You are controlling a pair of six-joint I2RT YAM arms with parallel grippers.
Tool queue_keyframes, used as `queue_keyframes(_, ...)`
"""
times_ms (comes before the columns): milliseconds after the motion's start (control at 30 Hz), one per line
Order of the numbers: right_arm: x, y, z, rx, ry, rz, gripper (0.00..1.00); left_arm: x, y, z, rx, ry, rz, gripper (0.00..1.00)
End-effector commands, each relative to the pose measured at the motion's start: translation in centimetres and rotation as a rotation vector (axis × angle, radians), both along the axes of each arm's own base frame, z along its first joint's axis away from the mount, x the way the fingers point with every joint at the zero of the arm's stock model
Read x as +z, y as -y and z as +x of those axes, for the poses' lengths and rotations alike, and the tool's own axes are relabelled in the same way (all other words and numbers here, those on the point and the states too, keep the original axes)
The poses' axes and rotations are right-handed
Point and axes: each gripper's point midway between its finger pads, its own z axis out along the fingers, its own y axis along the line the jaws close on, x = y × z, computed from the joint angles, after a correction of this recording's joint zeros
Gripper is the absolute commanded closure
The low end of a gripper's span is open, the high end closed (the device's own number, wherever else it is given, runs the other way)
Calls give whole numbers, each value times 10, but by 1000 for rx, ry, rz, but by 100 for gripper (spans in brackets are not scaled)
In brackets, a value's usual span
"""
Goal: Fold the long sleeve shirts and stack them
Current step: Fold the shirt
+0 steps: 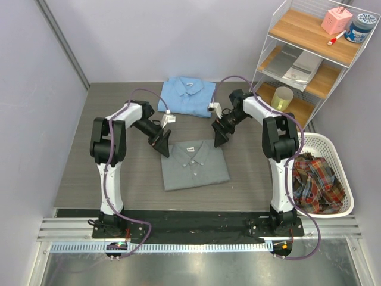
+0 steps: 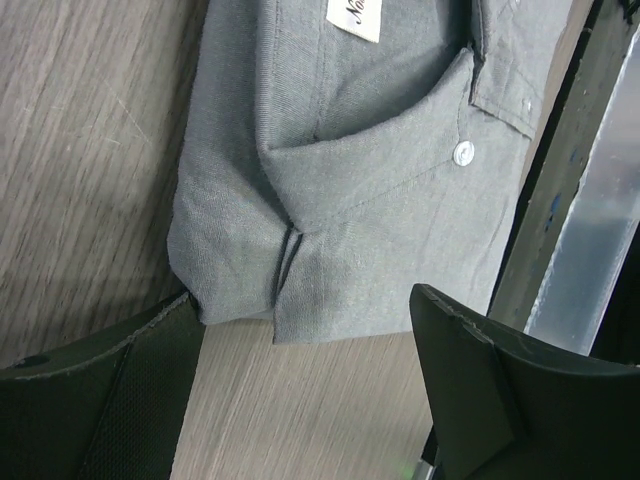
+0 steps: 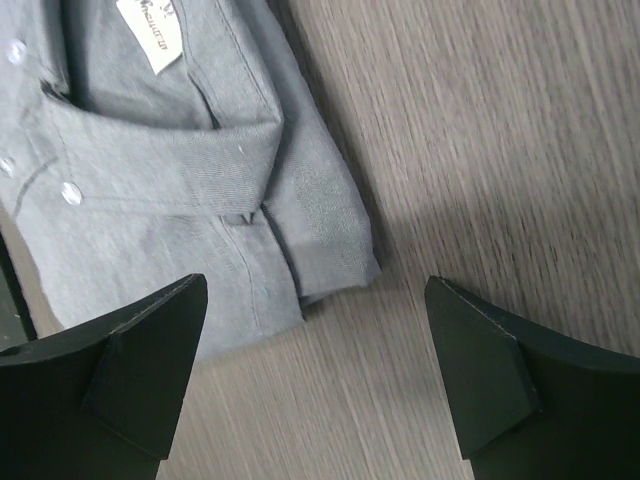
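A folded grey long sleeve shirt lies collar up in the middle of the table. Behind it lies a folded light blue shirt. My left gripper hovers open at the grey shirt's far left corner, nothing between its fingers. My right gripper stands open at the far right corner, also empty. Both wrist views show the grey collar, buttons and a white label, with bare wood between the fingers.
A white laundry basket with a plaid shirt sits at the right edge. A wire shelf stands at the back right with a cup, papers and small items. A black strip runs along the near table edge.
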Motion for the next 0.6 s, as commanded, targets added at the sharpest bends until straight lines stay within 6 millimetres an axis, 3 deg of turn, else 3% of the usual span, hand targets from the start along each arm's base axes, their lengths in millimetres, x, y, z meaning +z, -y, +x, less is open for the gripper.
queue_keyframes(0,-44,1,-26,-49,-204,-67,4,-19,-12,19,41,78,58,17)
queue_keyframes(200,-45,1,-42,-46,-290,-62,14,-16,-8,19,43,70,41,17)
queue_keyframes(333,-44,6,-64,-22,-333,-64,19,-17,-11,0,11,25,55,24)
queue_keyframes(567,-43,4,-79,-32,-378,-36,29,-25,-16,-16,33,4,81,30)
